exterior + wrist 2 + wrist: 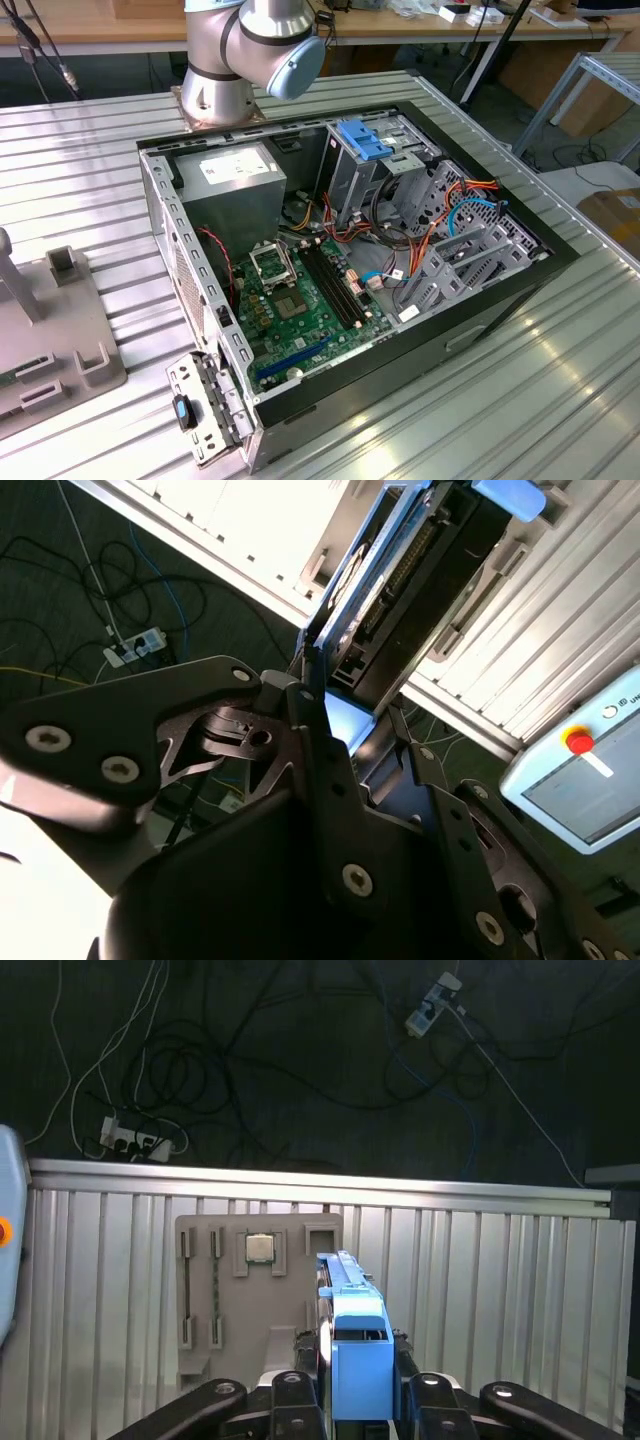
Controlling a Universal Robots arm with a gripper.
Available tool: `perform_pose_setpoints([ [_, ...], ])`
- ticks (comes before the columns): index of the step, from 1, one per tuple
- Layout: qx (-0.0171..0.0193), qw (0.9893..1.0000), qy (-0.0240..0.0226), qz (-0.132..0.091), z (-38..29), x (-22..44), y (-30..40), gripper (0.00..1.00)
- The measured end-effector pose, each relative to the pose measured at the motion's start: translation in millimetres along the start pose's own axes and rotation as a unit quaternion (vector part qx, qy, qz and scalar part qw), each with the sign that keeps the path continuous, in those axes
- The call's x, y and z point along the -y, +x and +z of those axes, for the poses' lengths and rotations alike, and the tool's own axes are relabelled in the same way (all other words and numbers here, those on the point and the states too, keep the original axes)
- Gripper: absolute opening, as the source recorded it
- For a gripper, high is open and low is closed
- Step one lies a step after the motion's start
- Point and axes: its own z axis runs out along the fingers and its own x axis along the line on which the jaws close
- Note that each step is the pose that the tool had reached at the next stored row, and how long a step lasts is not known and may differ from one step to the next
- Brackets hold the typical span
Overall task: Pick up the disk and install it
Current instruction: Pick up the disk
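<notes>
- Black metal gripper [355,725] [358,1405] sits closest to the lens in both wrist views: bolted link plates, with two fingers [318,770] drawn in narrow.
- Fingers are clamped on the disk [430,590] [358,1360], a rectangular hard drive framed by blue plastic rails. One finger presses each broad face.
- Disk in the second wrist view: dark underside showing, a row of small metal connector contacts along it, a silver-grey edge, a blue rail down one long side and a light-blue tab at the far end.
- Disk in the first wrist view: seen edge-on, so mostly the blue rail and its boxy blue end piece show, standing straight out from between the fingers.
- Location: the disk is in the gripper's hold, out past the fingertips. Whether its far end touches anything cannot be told.
- Beyond it lies a flat grey fixture plate [240,1310] [50,340] with slots and a small square processor chip [260,1248], on the ribbed aluminium table [500,1290] [480,420].
- Past the table edge: dark floor, loose cables [200,1060], a white power strip [130,1140].
- A pale-blue pendant [580,780] with a red button [578,740] is beside the table.
- Exterior view: an open black computer case [480,320] lies on the table with a green motherboard [300,310] inside. The silver arm base [240,50] stands behind it, and the fixture plate is at the exterior view's left.
</notes>
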Motion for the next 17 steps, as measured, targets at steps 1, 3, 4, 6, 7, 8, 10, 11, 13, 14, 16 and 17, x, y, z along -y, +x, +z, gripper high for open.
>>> perform_pose_setpoints([
  [1,-0.0001,1.0000,0.0000,0.000,0.0,0.0,0.0,0.36],
  [3,-0.0001,1.0000,-0.0001,0.000,-0.2,0.0,0.0,0.36],
  [4,-0.0002,1.0000,-0.0001,0.000,-1.7,0.0,-0.1,0.36],
  [6,-0.0001,1.0000,0.0000,0.000,-2.8,0.0,-0.1,0.36],
  [7,-0.0001,1.0000,0.0000,0.000,-3.4,0.0,-0.2,0.36],
  [8,-0.0001,1.0000,0.0000,0.000,-3.7,-0.1,-0.2,0.36],
  [10,-0.0001,1.0000,0.0001,0.000,-3.7,0.0,-0.2,0.36],
  [11,-0.0001,1.0000,0.0000,0.000,-3.8,0.9,-0.2,0.36],
  [13,-0.0001,1.0000,0.0000,0.000,-3.8,1.8,-0.1,0.36],
  [14,-0.0001,1.0000,0.0000,0.000,-3.8,2.1,-0.1,0.36],
  [16,-0.0001,1.0000,0.0000,0.000,-3.8,2.3,-0.1,0.36],
  [17,-0.0001,1.0000,0.0000,0.000,-3.8,2.3,-0.1,0.36],
])
